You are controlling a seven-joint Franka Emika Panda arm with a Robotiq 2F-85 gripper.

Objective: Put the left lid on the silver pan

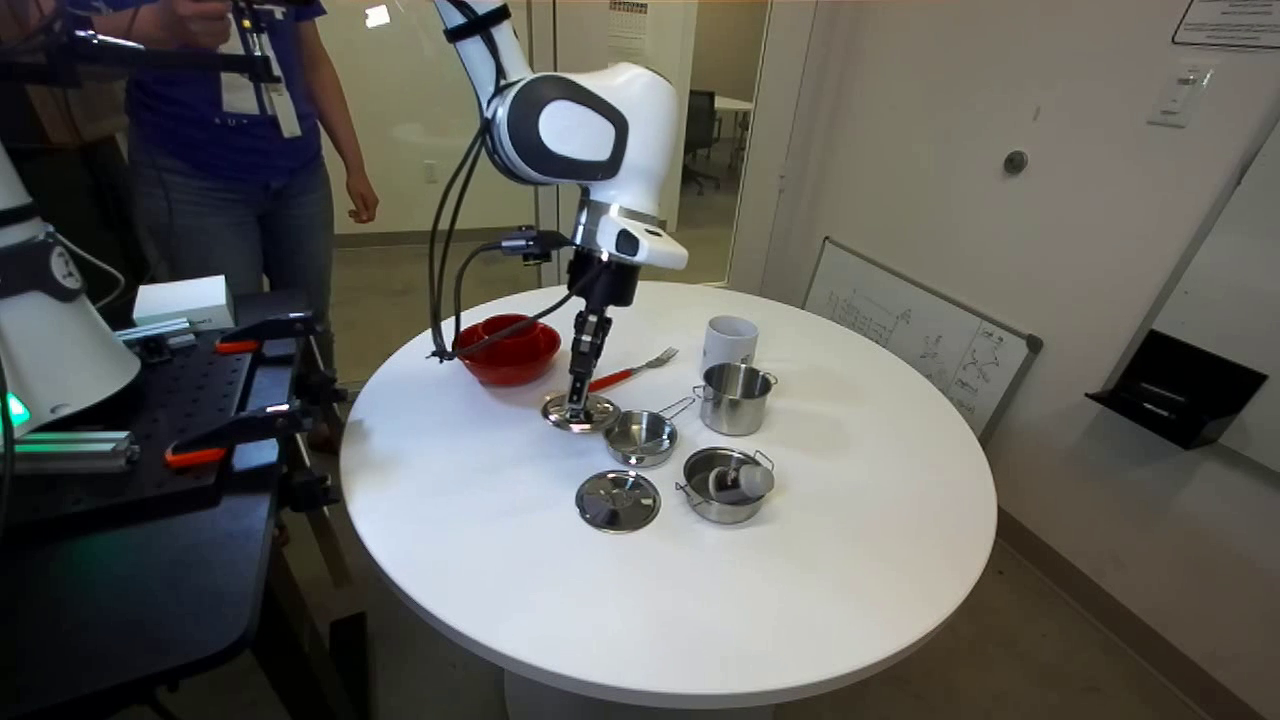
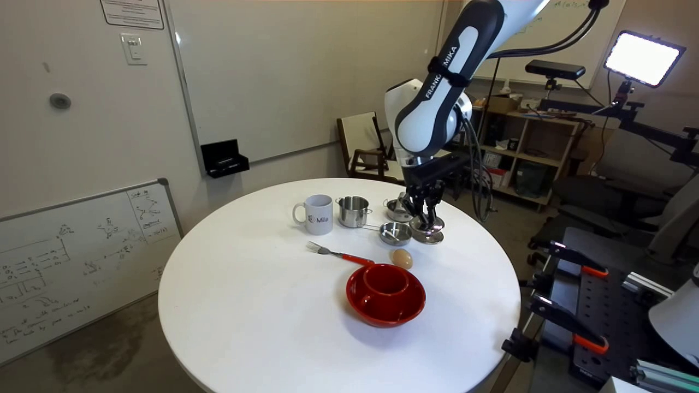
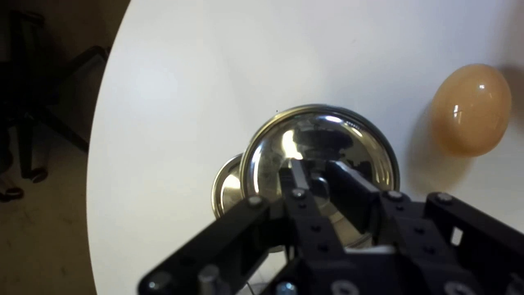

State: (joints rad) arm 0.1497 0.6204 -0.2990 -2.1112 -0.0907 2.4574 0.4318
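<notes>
My gripper is shut on the left lid, a small round silver lid, and holds it above the table. It shows in an exterior view. In the wrist view the left lid sits under the fingers, its knob between them. The silver pan, a shiny shallow pan with one long handle, stands to the right; it also shows in an exterior view. It is mostly out of the wrist view.
The similar lid lies on the table below the held one, also partly seen in the wrist view. A tall-sided pot, a shallow pot, an egg, a fork, a mug and a red bowl stand around.
</notes>
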